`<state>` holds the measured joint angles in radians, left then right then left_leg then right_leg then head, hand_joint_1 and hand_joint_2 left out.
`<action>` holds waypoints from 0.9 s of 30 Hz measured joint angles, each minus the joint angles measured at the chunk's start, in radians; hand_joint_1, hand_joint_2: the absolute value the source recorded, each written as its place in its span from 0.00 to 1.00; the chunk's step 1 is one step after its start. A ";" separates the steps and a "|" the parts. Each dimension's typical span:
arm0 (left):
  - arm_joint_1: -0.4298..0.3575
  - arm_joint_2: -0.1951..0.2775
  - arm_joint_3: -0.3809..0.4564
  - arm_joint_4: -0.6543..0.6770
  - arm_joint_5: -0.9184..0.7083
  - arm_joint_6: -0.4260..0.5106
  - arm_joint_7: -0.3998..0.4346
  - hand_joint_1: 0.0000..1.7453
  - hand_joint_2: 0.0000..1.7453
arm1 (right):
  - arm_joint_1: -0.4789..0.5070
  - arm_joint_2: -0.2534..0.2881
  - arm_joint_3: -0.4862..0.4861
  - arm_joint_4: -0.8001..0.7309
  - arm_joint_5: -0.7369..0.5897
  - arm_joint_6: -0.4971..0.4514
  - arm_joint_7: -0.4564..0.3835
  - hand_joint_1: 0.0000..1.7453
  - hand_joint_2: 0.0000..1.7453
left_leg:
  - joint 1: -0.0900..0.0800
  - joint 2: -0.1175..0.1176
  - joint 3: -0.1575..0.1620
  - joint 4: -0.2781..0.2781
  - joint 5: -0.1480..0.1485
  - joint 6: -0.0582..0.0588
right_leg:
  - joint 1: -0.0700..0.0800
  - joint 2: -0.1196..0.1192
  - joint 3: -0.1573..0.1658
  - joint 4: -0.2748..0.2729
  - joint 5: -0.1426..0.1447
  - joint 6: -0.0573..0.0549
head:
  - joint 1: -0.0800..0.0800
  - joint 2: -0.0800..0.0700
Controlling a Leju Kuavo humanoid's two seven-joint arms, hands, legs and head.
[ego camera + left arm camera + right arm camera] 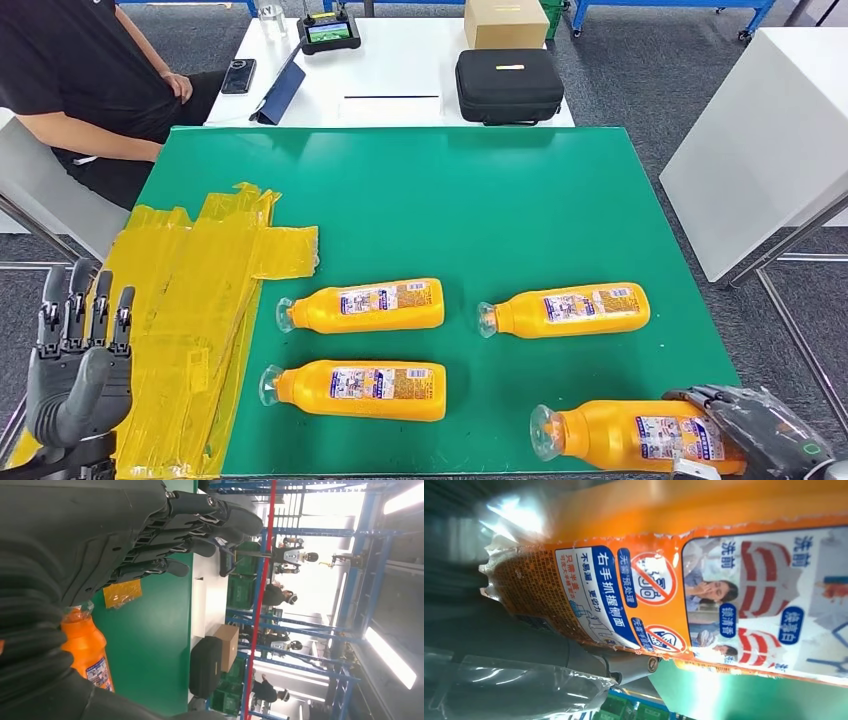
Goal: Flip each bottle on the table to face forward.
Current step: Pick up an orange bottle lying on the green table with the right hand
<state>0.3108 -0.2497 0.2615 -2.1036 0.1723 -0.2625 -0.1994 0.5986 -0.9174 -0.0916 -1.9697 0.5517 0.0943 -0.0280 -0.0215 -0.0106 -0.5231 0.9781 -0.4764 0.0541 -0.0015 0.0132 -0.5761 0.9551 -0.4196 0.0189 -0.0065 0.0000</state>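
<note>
So there are four orange plastic bottles with clear caps, three lying on their sides on the green-matted counter and one held up above it by the right hand, caps all pointing toward the robot's left. The right hand has its dark fingers wrapped over the base end of the near-right orange bottle, right at the counter's front edge. The right wrist view is mostly label, so I'd say it's gripping the bottle, though how firm that grip is I honestly can't tell. The left hand is up beside the counter, past the crumpled yellow plastic sheeting, fingers spread and holding nothing.

The other three, the far-left bottle, the far-right bottle and the near-left bottle, lie well apart from both hands.

What worries me: the hand has the bottle by one end only, so when it rolls it over, the cap end could swing or the bottle could slip out. It's also so close to the front edge that a fumble probably sends it to the floor. That glossy label wrap looks slick too.
</note>
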 joint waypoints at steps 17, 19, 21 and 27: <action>-0.003 -0.009 0.001 0.000 -0.014 0.002 0.004 0.00 1.00 | 0.005 0.013 0.043 0.002 0.041 0.000 0.027 1.00 1.00 | 0.000 0.001 0.000 0.000 0.000 0.000 | 0.000 0.000 0.000 0.000 0.000 0.000 | 0.000 0.000; -0.003 -0.009 0.001 0.000 -0.014 0.002 0.005 0.00 1.00 | 0.005 0.017 0.043 0.002 0.045 0.000 0.030 1.00 1.00 | 0.000 0.001 0.000 0.000 0.000 0.000 | 0.000 0.000 0.000 0.000 0.000 0.000 | 0.000 0.000; -0.003 -0.009 0.002 0.000 -0.014 0.001 0.005 0.00 1.00 | 0.007 0.021 0.043 0.001 0.049 -0.001 0.034 1.00 1.00 | 0.000 0.001 0.000 0.000 0.000 0.000 | 0.000 0.000 0.000 0.000 0.000 0.000 | 0.000 0.000; -0.008 -0.009 0.002 -0.001 -0.002 0.013 0.020 0.00 1.00 | -0.030 0.055 0.040 -0.012 -0.066 -0.019 -0.020 1.00 1.00 | 0.001 0.002 -0.001 0.000 0.000 0.000 | 0.000 0.001 0.000 0.000 0.000 0.000 | 0.000 0.000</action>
<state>0.3027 -0.2589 0.2639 -2.1042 0.1703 -0.2490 -0.1791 0.5687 -0.8621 -0.0512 -1.9818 0.4858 0.0757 -0.0481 -0.0206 -0.0087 -0.5240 0.9780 -0.4765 0.0541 -0.0011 0.0146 -0.5764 0.9553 -0.4194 0.0187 -0.0064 0.0000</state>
